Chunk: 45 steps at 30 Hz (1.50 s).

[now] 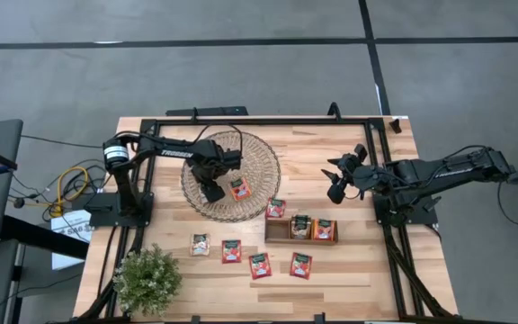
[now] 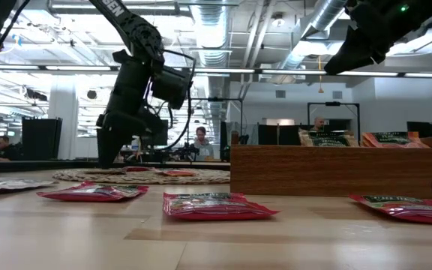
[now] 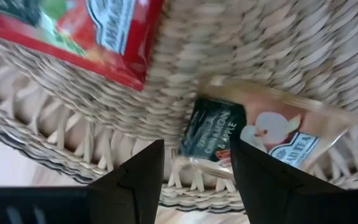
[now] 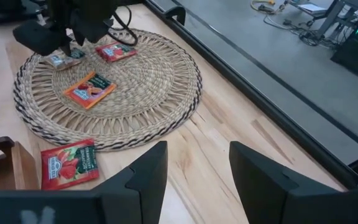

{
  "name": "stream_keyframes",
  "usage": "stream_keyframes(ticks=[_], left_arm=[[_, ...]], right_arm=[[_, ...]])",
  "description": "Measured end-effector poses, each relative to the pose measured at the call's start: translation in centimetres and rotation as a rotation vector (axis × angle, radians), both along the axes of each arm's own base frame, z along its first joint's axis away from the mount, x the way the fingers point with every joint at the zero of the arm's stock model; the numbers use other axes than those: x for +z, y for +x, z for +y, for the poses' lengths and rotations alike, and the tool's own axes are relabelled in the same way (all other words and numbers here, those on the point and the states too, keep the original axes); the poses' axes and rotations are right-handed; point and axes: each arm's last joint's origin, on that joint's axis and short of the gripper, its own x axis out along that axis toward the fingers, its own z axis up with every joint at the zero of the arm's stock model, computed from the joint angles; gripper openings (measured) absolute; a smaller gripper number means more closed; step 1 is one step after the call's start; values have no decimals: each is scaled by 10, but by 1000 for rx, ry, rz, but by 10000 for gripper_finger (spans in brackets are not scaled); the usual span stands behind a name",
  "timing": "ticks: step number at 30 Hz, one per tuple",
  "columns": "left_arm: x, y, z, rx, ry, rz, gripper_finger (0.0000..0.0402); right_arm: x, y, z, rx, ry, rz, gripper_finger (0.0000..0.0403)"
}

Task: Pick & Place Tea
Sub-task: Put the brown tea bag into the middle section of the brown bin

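Three red sachets [image 1: 231, 251] lie in a row near the tabletop's front edge, with a beige one [image 1: 200, 244] at the left end of it. We see another red sachet [image 1: 276, 209] just off the mat [image 1: 259, 166], at the tray's [image 1: 278, 232] back corner. Tray holds sachets in its middle and right compartments. On the mat: an orange sachet [image 1: 238, 188], a red one [image 3: 73, 28] and a beige one [image 3: 266, 134]. Left gripper [image 3: 194, 180] hangs low over the mat's front-left edge, fingers spread, the beige sachet just ahead of them; we can't tell if they touch. Right gripper [image 4: 197, 174] hovers high near the table's right edge, fingers apart, holding nothing.
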Motion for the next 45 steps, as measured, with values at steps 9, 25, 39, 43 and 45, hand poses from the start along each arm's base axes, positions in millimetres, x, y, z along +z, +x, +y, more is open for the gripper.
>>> stream_keyframes(ticks=[9, 25, 39, 43, 45], left_arm=[[-7, -2, -1, 3, 6, -20, 153], [-3, -3, -1, 55, 34, -13, 49], [21, -8, -4, 68, 84, -71, 1], [34, -12, -10, 81, 95, -101, 0], [44, -14, -14, 89, 101, -115, 0]], right_arm=[[0, 0, 0, 1, 1, 0, 159], [0, 0, 0, 1, 1, 0, 154], [1, 1, 0, 1, 2, -10, 151], [1, 1, 0, 1, 3, -18, 148], [3, 2, 0, 1, 7, -40, 148]])
